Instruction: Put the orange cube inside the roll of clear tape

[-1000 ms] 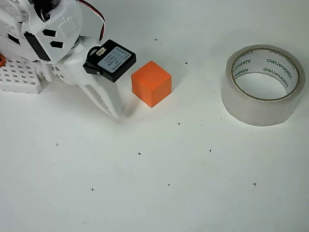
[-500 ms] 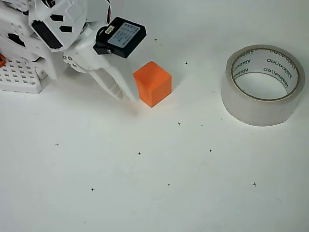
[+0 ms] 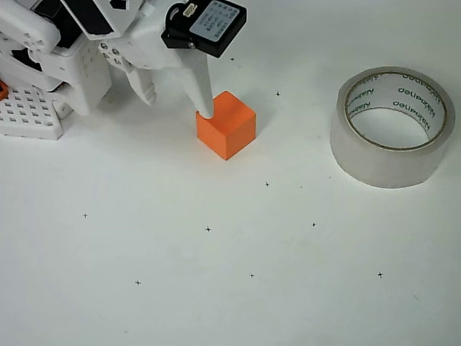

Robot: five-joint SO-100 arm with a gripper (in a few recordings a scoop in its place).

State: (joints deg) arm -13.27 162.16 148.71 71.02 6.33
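One overhead view: the gripper (image 3: 176, 101) stood open and empty, one fingertip (image 3: 205, 110) over the orange cube (image 3: 226, 125)'s near edge; the cube lay toward four o'clock, the roll of clear tape (image 3: 392, 127) well apart at three.

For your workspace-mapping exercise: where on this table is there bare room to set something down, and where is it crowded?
Free: the whole lower table below the orange cube, and the strip between cube and roll of clear tape. Crowded: the upper left, where the gripper reaches the cube beside the white perforated block.
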